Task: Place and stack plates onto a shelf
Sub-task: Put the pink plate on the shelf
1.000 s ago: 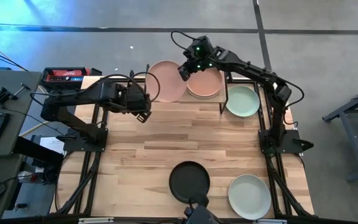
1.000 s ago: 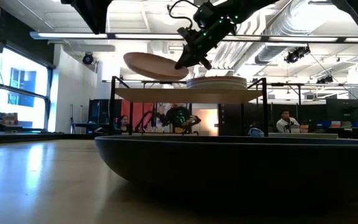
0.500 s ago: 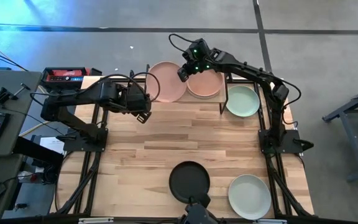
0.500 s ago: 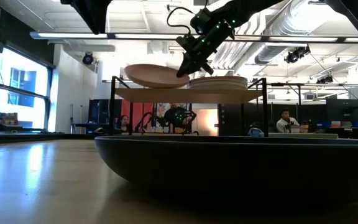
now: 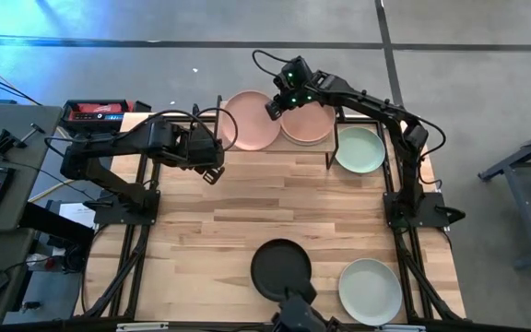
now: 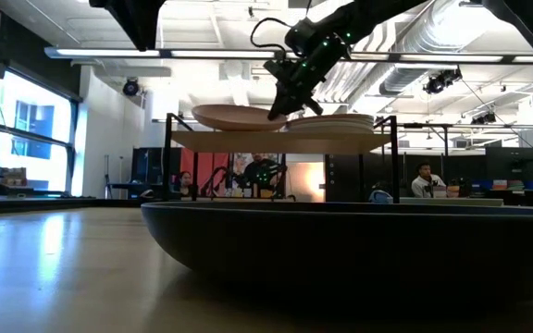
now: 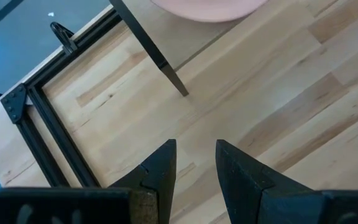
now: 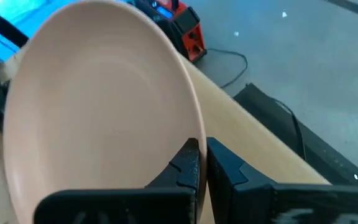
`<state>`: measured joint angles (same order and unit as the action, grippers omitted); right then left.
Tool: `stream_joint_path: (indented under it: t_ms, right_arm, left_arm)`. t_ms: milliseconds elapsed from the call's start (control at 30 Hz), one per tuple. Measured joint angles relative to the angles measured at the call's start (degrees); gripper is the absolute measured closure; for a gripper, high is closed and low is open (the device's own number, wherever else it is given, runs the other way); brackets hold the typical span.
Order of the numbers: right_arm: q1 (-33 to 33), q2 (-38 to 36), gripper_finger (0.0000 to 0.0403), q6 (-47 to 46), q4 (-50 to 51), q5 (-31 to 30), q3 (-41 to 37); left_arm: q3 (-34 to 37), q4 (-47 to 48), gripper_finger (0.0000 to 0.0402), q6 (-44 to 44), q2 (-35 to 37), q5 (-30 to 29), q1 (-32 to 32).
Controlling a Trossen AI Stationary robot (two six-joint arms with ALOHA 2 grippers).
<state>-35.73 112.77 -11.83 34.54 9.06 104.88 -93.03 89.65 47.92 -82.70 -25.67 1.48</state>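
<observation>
Right claw is pinching the peach plate by its 3 o'clock rim, over the shelf at the surface's 12 o'clock. Releasing it tilted, it could slide off. Left claw is idling, open, empty.

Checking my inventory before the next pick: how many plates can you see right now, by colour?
Peach/pink plates: 2 visible from above, one held by the right gripper over the shelf, at, and one topping a stack on the shelf; plates beneath it cannot be counted.
Pale green plates: 2
Black plate: 1
Total visible: 5
</observation>
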Motion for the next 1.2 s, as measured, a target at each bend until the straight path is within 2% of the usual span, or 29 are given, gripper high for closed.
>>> stream_joint_path:
  t_ms: [233,500,633,767,1067,1200]
  right_arm:
    - [0.11,0.00,0.0403,0.38,-2.98,-1.19,0.02]
    - [0.33,0.68,0.0403,0.09,-1.44,0.90,0.04]
    - [0.81,0.41,0.0403,-0.34,-0.96,1.07,0.04]
    - [0.93,-1.87,0.0403,-1.24,-2.39,1.16,0.04]
    - [0.87,-6.55,0.0403,-1.07,-2.04,1.46,0.11]
    - [0.85,-6.60,0.0403,-0.63,-0.90,1.53,0.07]
  left_arm:
    - [0.00,-0.13,0.0298,-0.02,0.00,1.53,0.00]
    - [0.02,-2.51,0.0298,-0.09,0.00,1.39,-0.02]
    - [0.02,-8.12,0.0298,-5.68,0.00,-0.72,0.73]
    - [0.02,-12.56,0.0298,-6.09,-0.02,-1.69,3.16]
    - [0.02,-12.92,0.0298,1.08,-0.02,-2.74,10.51]
    - [0.02,-13.54,0.0298,1.49,-0.02,-2.58,13.34]
